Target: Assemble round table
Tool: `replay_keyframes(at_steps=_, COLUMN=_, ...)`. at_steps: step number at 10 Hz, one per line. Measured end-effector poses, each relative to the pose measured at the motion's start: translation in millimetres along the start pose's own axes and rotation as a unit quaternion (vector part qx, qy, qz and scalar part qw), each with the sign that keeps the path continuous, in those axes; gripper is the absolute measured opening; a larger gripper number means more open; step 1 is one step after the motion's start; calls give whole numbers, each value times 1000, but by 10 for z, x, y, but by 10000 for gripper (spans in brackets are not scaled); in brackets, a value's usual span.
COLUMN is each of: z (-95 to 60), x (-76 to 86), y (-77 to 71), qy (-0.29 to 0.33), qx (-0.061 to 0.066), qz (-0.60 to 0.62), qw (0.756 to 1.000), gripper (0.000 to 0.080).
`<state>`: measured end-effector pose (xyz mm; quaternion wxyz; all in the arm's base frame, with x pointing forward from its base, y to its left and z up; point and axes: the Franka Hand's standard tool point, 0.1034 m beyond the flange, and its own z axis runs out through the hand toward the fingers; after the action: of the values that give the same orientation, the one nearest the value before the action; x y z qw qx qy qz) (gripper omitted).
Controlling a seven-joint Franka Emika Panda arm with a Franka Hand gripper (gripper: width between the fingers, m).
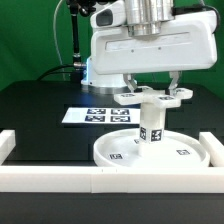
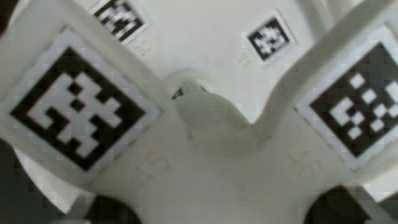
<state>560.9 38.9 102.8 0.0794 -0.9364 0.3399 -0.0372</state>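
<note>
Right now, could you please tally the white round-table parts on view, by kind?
Round disc: 1
Cylindrical leg: 1
Cross-shaped base: 1
Total: 3

Smooth white plastic, faintly glossy, forms the disc [image 1: 170, 142], leg [image 1: 152, 115] and base [image 1: 150, 98]; the tabletop [image 1: 40, 110] beneath is matt black.

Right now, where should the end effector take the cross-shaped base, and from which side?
Probably from straight above, at the narrow waist between arms of the cross-shaped base: it lies flat atop the upright leg, so its edges face sideways, though the tagged arms look narrow enough to span too.
</note>
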Motion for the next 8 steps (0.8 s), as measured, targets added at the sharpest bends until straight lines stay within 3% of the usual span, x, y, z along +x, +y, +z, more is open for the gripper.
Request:
replay_keyframes(at_steps=4, z=4, x=5, y=4, qy=2, qx=6, qz=180, qw=984, gripper=443)
replay_keyframes(at_steps=8, z=11, x=9, y=1, qy=-6, qx=13, qz=382, qw=924, gripper=443)
